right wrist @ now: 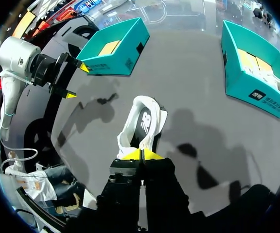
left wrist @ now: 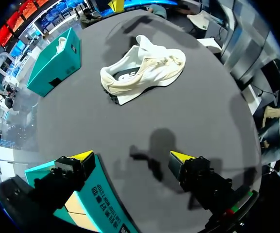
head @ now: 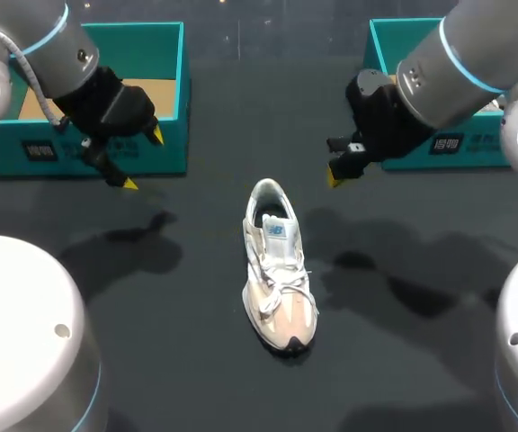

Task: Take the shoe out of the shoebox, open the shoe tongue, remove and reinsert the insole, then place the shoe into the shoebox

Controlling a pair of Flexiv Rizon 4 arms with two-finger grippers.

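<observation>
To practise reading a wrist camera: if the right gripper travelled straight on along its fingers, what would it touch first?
Probably the shoe: in the right wrist view it lies directly ahead of the right gripper. Depth is unclear, so the gripper might instead meet the table just short of it.

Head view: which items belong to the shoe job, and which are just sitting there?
Job:
- shoe, upright mid-table
- left shoebox, no shoe visible inside, so probably the shoe's box
- left gripper, open
- right gripper, shut on nothing

Lying about:
- right shoebox, probably spare
- white item inside it, possibly another shoe
</observation>
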